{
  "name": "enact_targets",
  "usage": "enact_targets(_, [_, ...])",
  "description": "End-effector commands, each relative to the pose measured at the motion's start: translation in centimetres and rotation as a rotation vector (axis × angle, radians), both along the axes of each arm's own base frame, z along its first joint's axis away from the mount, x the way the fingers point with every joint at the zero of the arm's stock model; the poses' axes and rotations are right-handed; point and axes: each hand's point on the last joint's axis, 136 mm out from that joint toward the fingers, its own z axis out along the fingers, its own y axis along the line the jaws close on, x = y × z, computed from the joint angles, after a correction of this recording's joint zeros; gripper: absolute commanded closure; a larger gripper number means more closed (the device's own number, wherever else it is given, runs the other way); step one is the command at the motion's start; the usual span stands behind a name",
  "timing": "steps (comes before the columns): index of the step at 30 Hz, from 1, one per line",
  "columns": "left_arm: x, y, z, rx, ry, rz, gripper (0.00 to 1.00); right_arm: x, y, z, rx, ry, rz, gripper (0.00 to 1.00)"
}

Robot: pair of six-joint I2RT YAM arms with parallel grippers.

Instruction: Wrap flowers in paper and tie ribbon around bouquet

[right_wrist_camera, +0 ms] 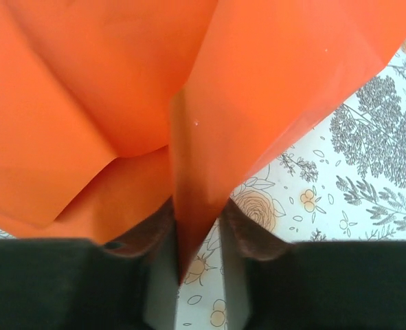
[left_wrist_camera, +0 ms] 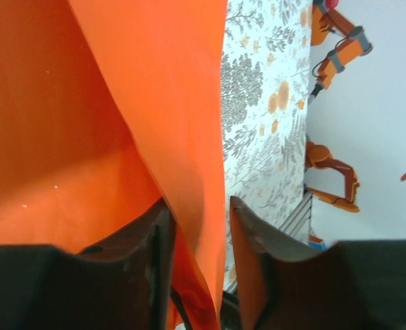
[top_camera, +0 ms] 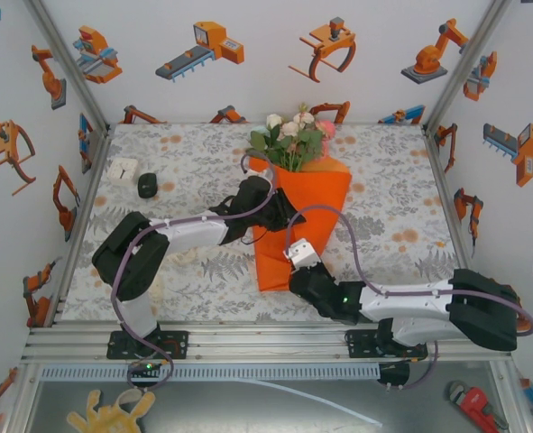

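Bouquet [top_camera: 316, 194] lies long axis near-to-far, flowers [top_camera: 293, 137] at far end; left gripper [left_wrist_camera: 197, 213] on its left edge, right gripper [right_wrist_camera: 197, 210] near its tail, both open around paper [left_wrist_camera: 86, 103] folds.

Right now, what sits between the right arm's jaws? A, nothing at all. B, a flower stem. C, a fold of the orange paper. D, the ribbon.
C: in the right wrist view a fold of the orange paper runs down between the two jaws, above the printed tablecloth.
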Motion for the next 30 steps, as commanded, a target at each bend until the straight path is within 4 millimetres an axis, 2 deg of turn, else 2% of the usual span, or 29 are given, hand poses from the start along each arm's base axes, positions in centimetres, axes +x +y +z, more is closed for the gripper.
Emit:
enact_targets(1, [-0.4,-0.1,7.1,-0.075,-0.248,-0.092,0.51,0.6,-1.2,1.9,0.107,-0.042,-0.1,0.84])
enact_targets(2, [-1.1,0.3,8.0,-0.063,-0.312,-0.125,0.5,0.6,-1.4,2.0,0.128,-0.033,-0.105,0.88])
enact_targets(4, [-2.3,1.7,8.3,-0.001,-0.392,-0.152,0.49,0.7,-1.8,2.1,0.149,-0.016,-0.107,0.93])
enact_targets(6, [-3.3,3.5,6.9,0.094,-0.426,-0.147,0.48,0.8,-2.1,2.2,0.168,0.0,-0.109,0.99])
enact_targets(10, [-5.7,6.2,1.7,0.382,-0.463,-0.186,0.48,1.0,-1.9,2.1,0.205,0.038,-0.097,1.0])
enact_targets(13, [-7.8,5.3,-1.6,0.42,-0.414,-0.282,0.56,1.1,-1.9,2.2,0.222,0.044,-0.099,1.0])
enact_targets(17, [-9.2,3.5,-3.3,0.293,-0.315,-0.279,0.64,1.2,-1.9,2.3,0.261,0.063,-0.12,1.0])
enact_targets(23, [-9.5,4.2,-6.6,0.304,-0.212,-0.225,0.65,1.2,-1.9,2.6,0.357,0.098,-0.142,1.0])
enact_targets(25, [-10.1,3.8,-7.1,0.293,-0.195,-0.252,0.64,1.2,-1.7,2.8,0.367,0.105,-0.133,1.0])
enact_targets(27, [-10.6,3.2,-7.1,0.255,-0.181,-0.268,0.59,1.2,-1.3,3.2,0.371,0.111,-0.119,1.0])
enact_targets(30, [-10.7,2.4,-5.5,0.165,-0.207,-0.272,0.49,1.3,-0.6,3.7,0.383,0.118,-0.099,1.0])
